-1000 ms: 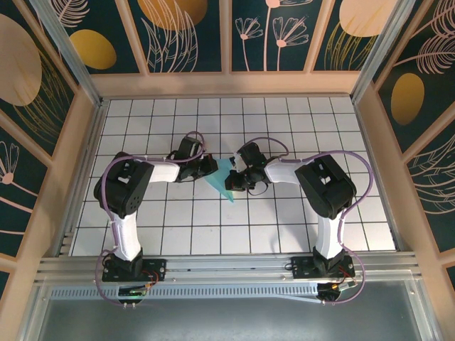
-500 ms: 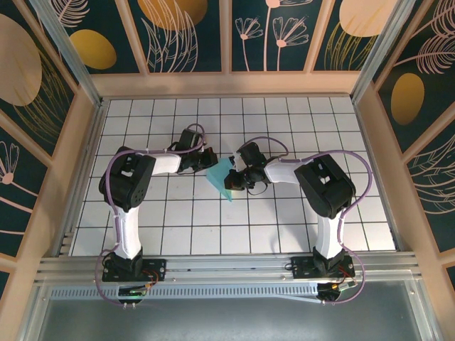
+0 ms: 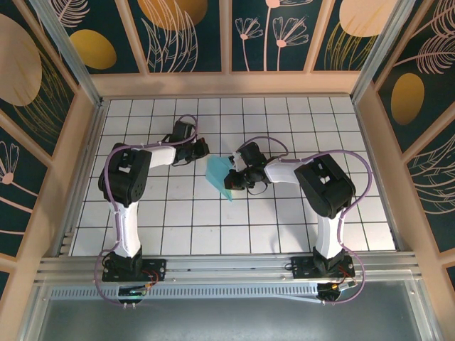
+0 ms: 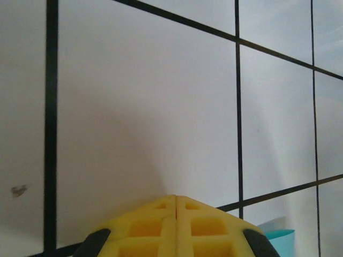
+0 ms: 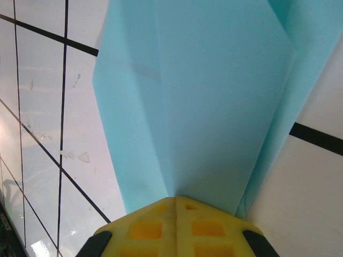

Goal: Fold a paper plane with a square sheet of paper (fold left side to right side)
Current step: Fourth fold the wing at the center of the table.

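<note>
— On the tiled table [image 3: 284,213], near its middle, where is the paper plane [image 3: 217,172] lying?
— It is sitting between the two arms, its narrow tip pointing toward their bases.
— What is the right claw [image 3: 232,179] doing?
— Its yellow fingers [image 5: 144,230] are pressing together on the plane's edge, pinching the creased blue layers [image 5: 214,96].
— And the left claw [image 3: 205,150]?
— It is hovering over bare tiles just left of the plane, fingers [image 4: 144,227] closed on nothing
</note>
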`<state>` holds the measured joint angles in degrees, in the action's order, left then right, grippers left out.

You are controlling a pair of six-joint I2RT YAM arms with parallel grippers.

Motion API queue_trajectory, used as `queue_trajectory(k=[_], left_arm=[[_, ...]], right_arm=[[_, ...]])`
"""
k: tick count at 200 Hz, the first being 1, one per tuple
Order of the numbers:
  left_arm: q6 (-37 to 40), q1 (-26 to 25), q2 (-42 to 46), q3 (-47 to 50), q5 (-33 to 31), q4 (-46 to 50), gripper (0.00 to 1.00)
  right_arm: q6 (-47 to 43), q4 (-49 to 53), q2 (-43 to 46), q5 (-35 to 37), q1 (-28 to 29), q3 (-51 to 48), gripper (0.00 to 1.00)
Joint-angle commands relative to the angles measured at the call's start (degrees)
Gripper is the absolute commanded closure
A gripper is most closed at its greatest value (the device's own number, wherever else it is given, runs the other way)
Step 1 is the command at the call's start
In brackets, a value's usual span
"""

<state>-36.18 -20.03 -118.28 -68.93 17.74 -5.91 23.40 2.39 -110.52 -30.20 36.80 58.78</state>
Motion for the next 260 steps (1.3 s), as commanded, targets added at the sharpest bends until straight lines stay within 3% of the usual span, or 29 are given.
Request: queue_trajectory(k=[1,30,62,110,154,260], left_arm=[[1.3,-0.3,6.7,3.8,-0.3,-1.8,1.00],[0.2,-1.5,14.8,12.2,3.3,-7.4,1.00],[-1.4,-6.5,18.6,17.6,6.5,-10.7,1.00],[-3.3,-9.5,12.5,15.1,7.6,-13.0,1.00],[0.3,-9.5,7.2,9.6,4.8,-8.1,1.00],[-0.9,-9.5,4.3,15.6,2.1,-10.7,1.00]], right_arm=[[-3.6,11.6,-2.7,5.4,-1.1,-3.1,1.00],[-6.4,12.9,-1.9,5.4,-2.3,-2.7,1.00],[-7.2,12.8,-1.4,5.4,-3.0,-2.5,1.00],[-6.9,12.3,-1.4,4.4,-3.1,-2.5,1.00],[-6.5,11.5,-1.1,3.6,-3.1,-2.9,1.00],[-3.1,7.7,1.6,-4.6,-3.3,0.9,1.00]])
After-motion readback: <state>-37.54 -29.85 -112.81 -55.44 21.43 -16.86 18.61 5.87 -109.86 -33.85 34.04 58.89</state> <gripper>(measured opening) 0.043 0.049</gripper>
